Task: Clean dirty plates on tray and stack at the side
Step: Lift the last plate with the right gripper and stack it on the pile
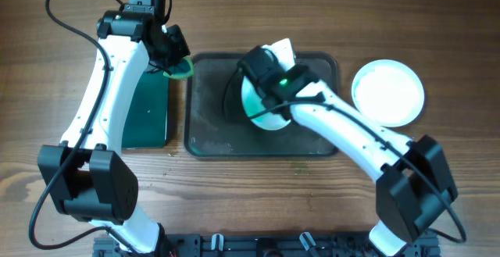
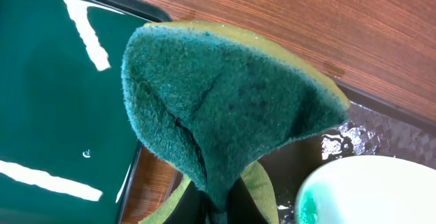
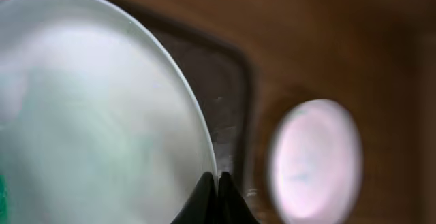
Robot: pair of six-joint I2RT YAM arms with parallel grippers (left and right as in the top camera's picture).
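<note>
Tightly, left tool (image 2: 219, 207) pinches a fuzzy green sponge (image 2: 225, 101); right tool (image 3: 218, 191) clamps a glossy plate (image 3: 95, 115).

left arm: reaching forward, left gripper (image 1: 176, 63) at tray's (image 1: 207, 136) far-left corner, clamped on sponge (image 2: 225, 101) | right arm: stretched diagonally, right gripper (image 3: 218, 186) over tray centre, pinching plate (image 3: 88, 115) rim

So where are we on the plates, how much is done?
Done: a clean plate sits on the table right of the tray. In hand: the right tool grips a smeared plate by its rim over the tray; the left tool holds the sponge near it, apart. Left: scrub that one and stack it on the clean plate. I can't confirm a third plate.
</note>
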